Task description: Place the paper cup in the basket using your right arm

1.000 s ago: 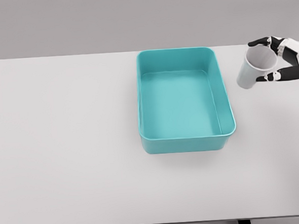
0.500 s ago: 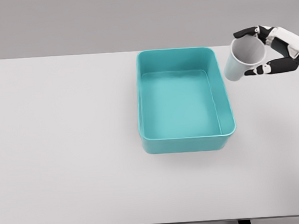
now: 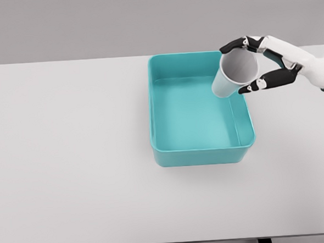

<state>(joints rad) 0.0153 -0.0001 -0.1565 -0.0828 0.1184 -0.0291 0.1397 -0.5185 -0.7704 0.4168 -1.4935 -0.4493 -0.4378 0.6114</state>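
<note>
We've got our right hand (image 3: 260, 63), fingers clamped on the tilted white paper cup (image 3: 233, 73), above the teal plastic basket's (image 3: 199, 152) far right corner; only lowering and letting go remain.

No readable text, labels or numbers (anywhere).

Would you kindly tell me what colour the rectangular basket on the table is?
The rectangular plastic basket is teal, seen in the head view.
</note>
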